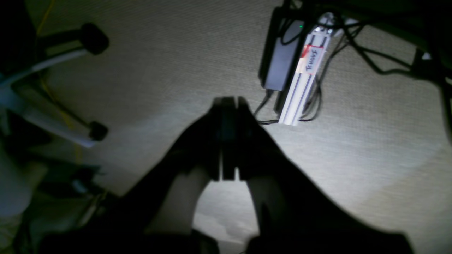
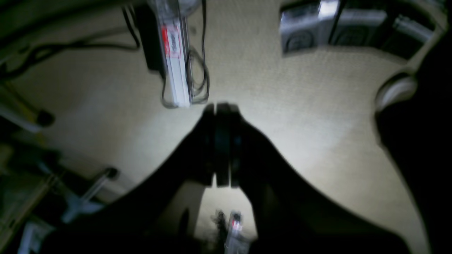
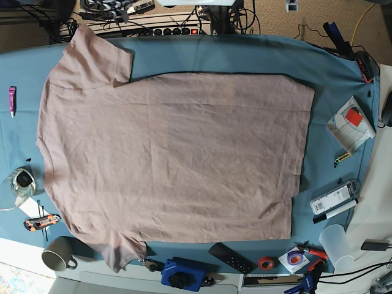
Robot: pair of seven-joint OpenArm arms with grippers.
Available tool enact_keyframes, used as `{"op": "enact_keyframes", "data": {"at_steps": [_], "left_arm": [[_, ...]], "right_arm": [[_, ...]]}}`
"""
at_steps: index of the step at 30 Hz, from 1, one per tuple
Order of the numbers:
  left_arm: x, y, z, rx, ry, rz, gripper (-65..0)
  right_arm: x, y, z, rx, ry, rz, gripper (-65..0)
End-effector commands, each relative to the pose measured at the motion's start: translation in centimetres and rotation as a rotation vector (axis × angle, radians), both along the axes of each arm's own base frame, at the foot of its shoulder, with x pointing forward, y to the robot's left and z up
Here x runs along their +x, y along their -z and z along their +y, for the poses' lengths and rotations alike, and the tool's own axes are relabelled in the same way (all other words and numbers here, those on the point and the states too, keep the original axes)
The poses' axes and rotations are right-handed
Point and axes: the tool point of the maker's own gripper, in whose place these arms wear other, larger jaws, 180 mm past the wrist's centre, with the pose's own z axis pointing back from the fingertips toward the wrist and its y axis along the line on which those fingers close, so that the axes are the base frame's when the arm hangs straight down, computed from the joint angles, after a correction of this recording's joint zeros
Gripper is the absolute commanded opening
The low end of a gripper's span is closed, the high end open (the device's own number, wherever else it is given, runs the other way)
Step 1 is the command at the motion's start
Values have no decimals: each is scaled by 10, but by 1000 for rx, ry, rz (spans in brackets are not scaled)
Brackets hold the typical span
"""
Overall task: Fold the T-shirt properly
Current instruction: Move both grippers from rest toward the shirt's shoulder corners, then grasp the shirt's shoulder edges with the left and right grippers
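T-shirt (image 3: pixel 171 153): we see it spread flat and wrinkled over the teal tablecloth (image 3: pixel 331 79) in base view, neck toward the left edge, hem toward the right, one sleeve at top left, the other at bottom left.
L gripper (image 1: pixel 229 102): we see it only in its wrist cam, jaws pressed together, nothing between them, hanging over beige carpet (image 1: pixel 176 63), well apart from the T-shirt.
R gripper (image 2: pixel 220 107): same story in its own wrist cam; jaws pressed together, empty, over carpet, not over the T-shirt.
Base view: we see neither arm there.
Mug (image 3: pixel 58 254): grey, just beside the T-shirt's lower sleeve, to its left.
Remote (image 3: pixel 231 258): black, just below the T-shirt's bottom edge.
Red tape roll (image 3: pixel 265 263): near the remote, below the T-shirt's hem corner.
Blue block (image 3: pixel 182 274): below the T-shirt, at the table edge.
Clear cup (image 3: pixel 337 245): well apart from the T-shirt, past its hem corner at lower right.
Pink marker (image 3: pixel 11 101): left of the T-shirt's neck side, apart from it.
Alu rail (image 1: pixel 305 77): on the carpet w/ cables, in L wrist cam, up and right of the gripper.
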Motion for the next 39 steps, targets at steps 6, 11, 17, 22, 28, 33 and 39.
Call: {"op": "enact_keyframes", "data": {"at_steps": [6, 11, 17, 22, 28, 33, 39], "left_arm": [[-13, -35, 18, 31, -38, -64, -650], [-21, -70, 20, 20, -61, -64, -650], [-20, -125, 18, 10, -57, -122, -650], [-1, -170, 15, 16, -17, -210, -650], [44, -217, 6, 5, 22, -310, -650], [87, -254, -1, 2, 50, -438, -650], [136, -296, -7, 6, 77, -616, -650]], "right_arm": [[-14, -33, -17, -23, -105, -18, -650], [-18, -63, -19, -29, -140, -46, -650], [-14, -113, -34, -39, -33, -66, -650], [4, -158, -51, -44, 57, -109, -650], [43, -213, -54, 21, 48, -230, -650], [85, -261, -62, 5, 25, -409, -650], [125, -305, -76, -85, -14, -584, -650]]}}
